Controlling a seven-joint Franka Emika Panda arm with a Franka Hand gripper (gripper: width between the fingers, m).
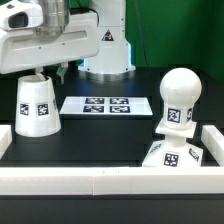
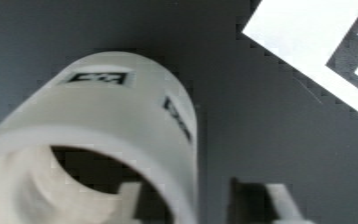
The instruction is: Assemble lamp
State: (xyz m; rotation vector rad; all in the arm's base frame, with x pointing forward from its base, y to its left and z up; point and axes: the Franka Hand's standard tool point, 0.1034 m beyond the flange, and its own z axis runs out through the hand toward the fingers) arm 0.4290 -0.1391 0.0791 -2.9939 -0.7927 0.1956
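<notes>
Lower right of the exterior view, bulb (image 1: 181,95) stands seated in base (image 1: 172,155). At left, the end effector (image 1: 47,72) is at the rim of the shade (image 1: 36,105); it is partly open; whether it is closing cannot be told. Grasping the shade seems next.

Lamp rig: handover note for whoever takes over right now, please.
Claw: at the rim of the shade, which stands on the table at the exterior view's left. It is partly open, not yet gripping. Whether it is closing cannot be told; the wrist view shows the shade close below, one fingertip beside it.
Bulb: already seated upright on the base, at the exterior view's right near the front wall.
Marker board: flat between them.
Done: bulb on base.
Left: shade onto the bulb and base.
</notes>
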